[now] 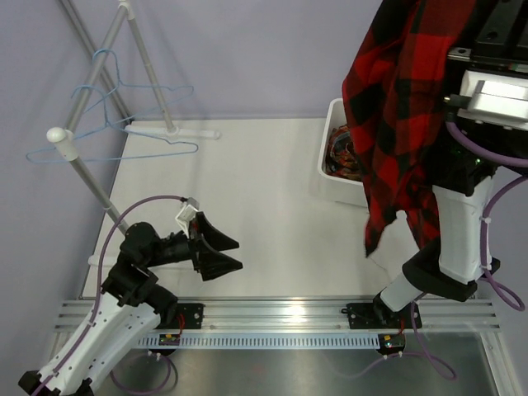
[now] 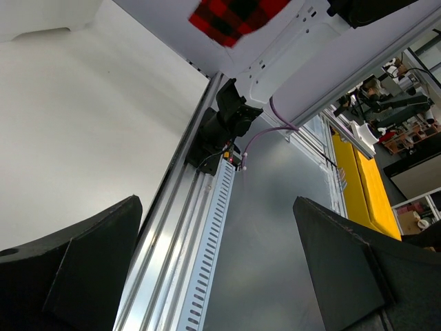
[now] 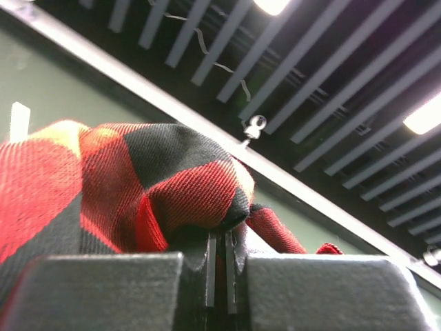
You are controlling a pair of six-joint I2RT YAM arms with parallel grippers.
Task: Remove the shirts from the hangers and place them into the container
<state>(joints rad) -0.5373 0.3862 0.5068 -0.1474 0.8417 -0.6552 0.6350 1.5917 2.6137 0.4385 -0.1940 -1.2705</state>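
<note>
Right claw (image 3: 220,243) clamped on red-and-black shirt (image 1: 404,107), cloth draping below, near container (image 1: 340,188); left claw (image 1: 235,254) apart.

The white-and-black left arm (image 1: 124,280) crouches low, its black jaws spread wide. The white-and-black right arm (image 1: 458,231) stands tall, its jaws pressed together on a red-and-black checked flannel shirt (image 3: 138,186) bunched just above them.

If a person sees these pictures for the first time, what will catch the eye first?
The red-and-black shirt dominates: it hangs high at the right, pinched in the shut right gripper, by the white container that holds a multicolour plaid shirt. At the left, bare light-blue hangers hang from the rack, and the left gripper is open, holding nothing.
</note>
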